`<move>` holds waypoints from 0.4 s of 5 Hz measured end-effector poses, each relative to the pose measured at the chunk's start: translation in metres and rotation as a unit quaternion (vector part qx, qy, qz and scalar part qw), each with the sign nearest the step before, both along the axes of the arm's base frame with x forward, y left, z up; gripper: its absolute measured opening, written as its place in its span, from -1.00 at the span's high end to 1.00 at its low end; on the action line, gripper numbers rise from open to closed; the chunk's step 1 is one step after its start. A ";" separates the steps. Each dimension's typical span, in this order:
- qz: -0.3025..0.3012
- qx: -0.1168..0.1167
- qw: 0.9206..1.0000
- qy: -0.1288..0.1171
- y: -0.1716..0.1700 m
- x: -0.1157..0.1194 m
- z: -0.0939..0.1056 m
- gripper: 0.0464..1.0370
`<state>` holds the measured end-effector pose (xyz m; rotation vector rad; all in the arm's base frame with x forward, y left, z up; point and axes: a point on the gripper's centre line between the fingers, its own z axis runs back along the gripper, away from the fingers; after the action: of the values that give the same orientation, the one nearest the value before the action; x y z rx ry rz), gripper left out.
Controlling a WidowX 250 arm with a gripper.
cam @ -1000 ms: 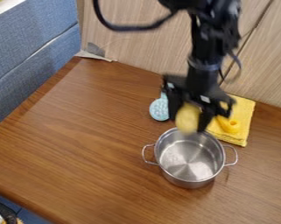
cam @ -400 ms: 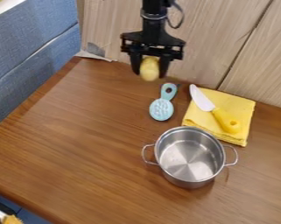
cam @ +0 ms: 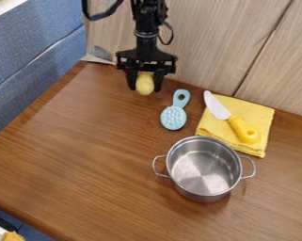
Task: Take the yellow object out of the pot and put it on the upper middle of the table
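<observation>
End effector: pinching yellow object | worktop back edge: just beyond it | brush: near | pot: well apart

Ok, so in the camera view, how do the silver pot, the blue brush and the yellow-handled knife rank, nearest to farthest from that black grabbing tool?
1. Blue brush: just to the picture's right of the tool, slightly lower.
2. Yellow-handled knife: farther right, lying on the yellow cloth.
3. Silver pot: lowest of the three, below the cloth.
</observation>
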<state>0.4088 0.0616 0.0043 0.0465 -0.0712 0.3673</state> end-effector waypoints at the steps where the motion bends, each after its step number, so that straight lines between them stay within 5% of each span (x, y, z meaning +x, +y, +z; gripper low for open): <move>1: -0.004 -0.009 1.000 -0.012 -0.001 0.006 -0.011 -0.26; 2: 0.006 -0.021 0.999 -0.023 0.002 0.008 -0.011 -0.36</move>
<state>0.4166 0.0640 -0.0071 -0.0031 -0.1095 0.3822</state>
